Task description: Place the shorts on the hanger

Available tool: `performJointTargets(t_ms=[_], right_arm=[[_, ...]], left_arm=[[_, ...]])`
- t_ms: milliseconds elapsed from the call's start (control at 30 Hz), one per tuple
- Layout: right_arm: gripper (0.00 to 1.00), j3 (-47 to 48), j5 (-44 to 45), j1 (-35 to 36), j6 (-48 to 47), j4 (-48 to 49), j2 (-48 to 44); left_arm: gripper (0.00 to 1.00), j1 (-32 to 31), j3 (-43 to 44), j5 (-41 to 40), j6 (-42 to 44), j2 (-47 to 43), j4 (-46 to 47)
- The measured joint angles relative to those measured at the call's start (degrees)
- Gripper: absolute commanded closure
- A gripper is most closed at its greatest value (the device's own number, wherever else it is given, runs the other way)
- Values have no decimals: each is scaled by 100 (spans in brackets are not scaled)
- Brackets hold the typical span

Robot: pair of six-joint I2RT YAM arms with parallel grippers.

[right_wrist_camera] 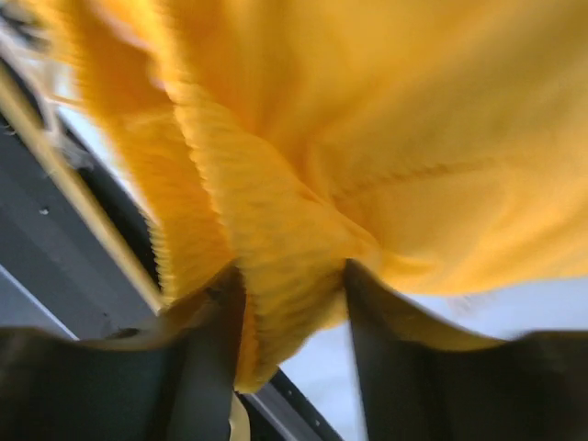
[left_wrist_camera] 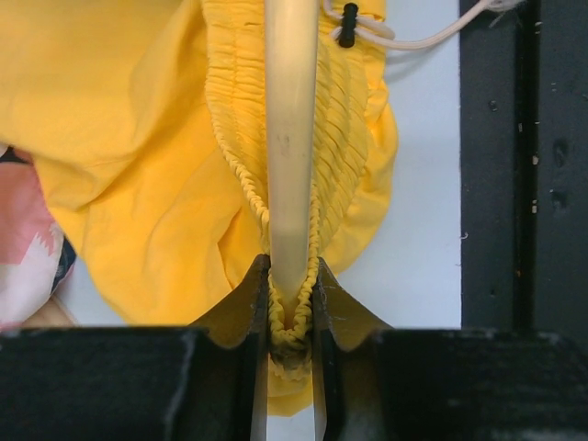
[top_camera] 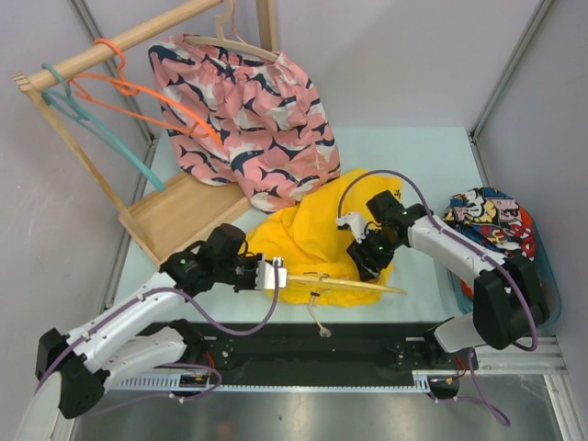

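The bright yellow shorts (top_camera: 308,230) lie bunched in the middle of the table. The thin pale-yellow hanger (top_camera: 358,286) lies along their near edge. My left gripper (top_camera: 274,276) is shut on the end of the hanger arm (left_wrist_camera: 291,138) and on the gathered waistband wrapped round it (left_wrist_camera: 344,110). The pale drawstring (left_wrist_camera: 413,39) trails toward the black rail. My right gripper (top_camera: 367,262) is at the right end of the waistband. In the blurred right wrist view a thick fold of the shorts (right_wrist_camera: 289,266) fills the gap between its fingertips and touches both. The hanger arm (right_wrist_camera: 78,207) runs just left of them.
Pink whale-print shorts (top_camera: 253,119) hang on a wooden hanger from the rack at the back left, beside an orange hanger (top_camera: 138,90) and a teal hanger (top_camera: 101,124). The rack's wooden base (top_camera: 170,225) stands behind my left arm. A multicoloured garment (top_camera: 491,225) fills a blue bin at the right.
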Motion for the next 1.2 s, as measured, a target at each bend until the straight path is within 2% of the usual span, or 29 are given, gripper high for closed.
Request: performJointTargets(t_ms=[67,100,167,433,567,900,1200], right_arm=[[78,-101,120,-254,0,9,81],[89,-120,153,-409,-35,11,107],[100,-144,177,-754,-50,37,118],[100,-144,-234,-1545,-243,61,-267],[100,-144,-426,-1996,-466,-33,-442],[100,-144,-640,-2529,-1003,-439,-986],[100,-146,-636,-2577,-1305,-540,-1366]], left_arm=[[100,184,0,52,9,-85,-13],[100,341,0,109,15,-136,-55],[100,662,0,214,98,-216,-85],[100,1742,0,1029,713,-389,-144],[100,2083,0,1231,984,-319,-184],[100,2153,37,1296,1360,398,-55],[100,2153,175,1246,1338,841,140]])
